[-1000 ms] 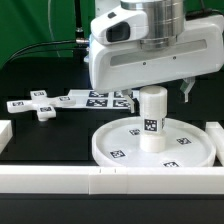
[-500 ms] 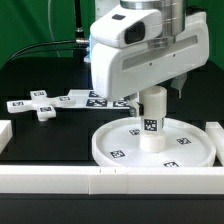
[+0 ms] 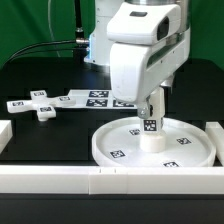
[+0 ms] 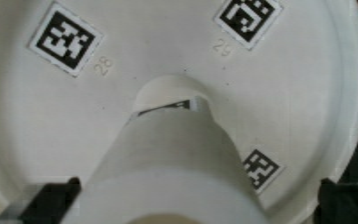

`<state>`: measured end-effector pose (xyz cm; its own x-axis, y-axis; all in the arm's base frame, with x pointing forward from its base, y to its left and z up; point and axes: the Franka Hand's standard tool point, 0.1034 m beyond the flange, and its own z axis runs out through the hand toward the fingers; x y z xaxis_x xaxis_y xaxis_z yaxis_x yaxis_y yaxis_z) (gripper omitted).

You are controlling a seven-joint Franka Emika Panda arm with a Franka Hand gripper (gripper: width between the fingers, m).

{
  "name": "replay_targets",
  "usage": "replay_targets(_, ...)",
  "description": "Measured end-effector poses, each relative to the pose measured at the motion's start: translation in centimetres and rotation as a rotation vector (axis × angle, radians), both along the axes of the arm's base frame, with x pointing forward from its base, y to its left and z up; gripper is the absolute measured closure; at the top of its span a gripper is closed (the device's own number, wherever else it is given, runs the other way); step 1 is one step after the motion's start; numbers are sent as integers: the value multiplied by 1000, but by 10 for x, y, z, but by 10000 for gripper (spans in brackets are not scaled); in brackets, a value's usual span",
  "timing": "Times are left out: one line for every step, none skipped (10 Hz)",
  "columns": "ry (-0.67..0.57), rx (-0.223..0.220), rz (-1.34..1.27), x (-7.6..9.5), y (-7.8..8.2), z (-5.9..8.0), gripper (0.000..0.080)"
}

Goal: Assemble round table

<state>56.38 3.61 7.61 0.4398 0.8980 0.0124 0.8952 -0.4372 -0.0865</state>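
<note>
The leg [image 3: 151,131] is stood upright on the round disc [image 3: 101,146]; the claw [image 3: 153,106] is spread either side of its top.

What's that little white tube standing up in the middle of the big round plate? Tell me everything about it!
It is the short leg of the round table: a stubby cylinder that looks like smooth white plastic, with a black-and-white square tag on its side. It stands upright in the middle of the big round disc, bottom resting on it. The robot's open hand sits over its top, one finger on each side.
</note>
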Motion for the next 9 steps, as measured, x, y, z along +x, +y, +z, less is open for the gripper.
replay_targets(-4, 0, 74, 0, -1, 0, 151)
replay_targets(-8, -5, 152, 1, -3, 0, 151)
replay_targets(-12, -9, 235, 2, -3, 1, 151)
replay_targets(-14, -12, 291, 3, -3, 1, 151)
replay_targets(-15, -11, 310, 3, -1, 1, 151)
replay_targets(-17, -14, 393, 3, -1, 1, 151)
replay_targets(-18, -15, 441, 3, -1, 1, 151)
replay_targets(-18, -14, 459, 3, -2, 1, 151)
replay_targets(-17, -15, 460, 3, -2, 0, 151)
